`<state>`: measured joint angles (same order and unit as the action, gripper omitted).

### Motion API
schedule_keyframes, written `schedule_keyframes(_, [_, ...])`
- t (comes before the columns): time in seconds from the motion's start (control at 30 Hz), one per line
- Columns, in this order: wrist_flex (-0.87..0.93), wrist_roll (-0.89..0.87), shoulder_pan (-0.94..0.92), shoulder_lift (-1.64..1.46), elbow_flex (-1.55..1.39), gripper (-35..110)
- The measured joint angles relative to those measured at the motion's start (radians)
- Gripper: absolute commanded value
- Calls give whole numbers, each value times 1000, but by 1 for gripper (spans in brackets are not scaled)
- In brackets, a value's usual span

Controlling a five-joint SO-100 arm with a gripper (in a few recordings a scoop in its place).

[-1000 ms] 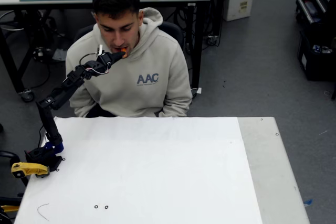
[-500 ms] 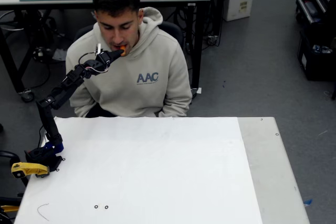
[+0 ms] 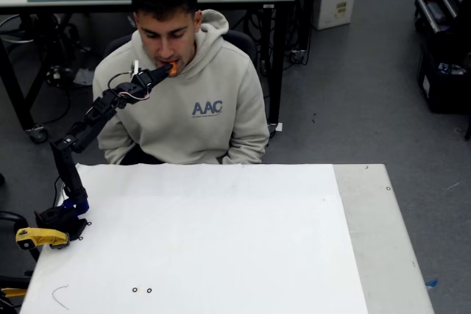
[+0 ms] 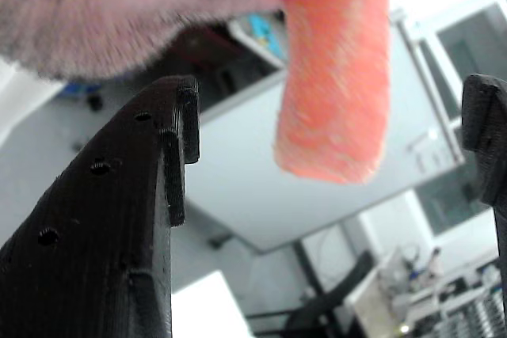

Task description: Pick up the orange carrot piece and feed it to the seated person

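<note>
End effector (image 4: pixel 333 116) now open; carrot (image 4: pixel 337 69) untouched

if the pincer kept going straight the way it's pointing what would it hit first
Most likely the orange carrot piece, which hangs between the open pincer jaws and touches neither. Right behind it is the seated person, who holds its far end at the mouth. Depth is hard to judge.

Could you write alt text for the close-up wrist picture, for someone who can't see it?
An orange carrot piece hangs from the seated person's mouth, its top end between the lips. Below it the robot's black claw is open, a finger on either side, neither touching the carrot.
</note>
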<state>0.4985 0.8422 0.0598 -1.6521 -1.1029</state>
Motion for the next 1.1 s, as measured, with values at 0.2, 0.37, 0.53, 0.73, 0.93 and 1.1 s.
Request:
schedule_keyframes(0.2, [2, 0, -78, 0, 0, 25])
schedule_keyframes(0.37, [2, 0, -175, 0, 0, 25])
schedule_keyframes(0.53, [2, 0, -288, 0, 0, 24])
schedule_keyframes(0.73, [8, 0, -428, 0, 0, 24])
schedule_keyframes(0.93, [8, 0, -586, 0, 0, 15])
schedule_keyframes(1.1, [8, 0, -678, 0, -2, -4])
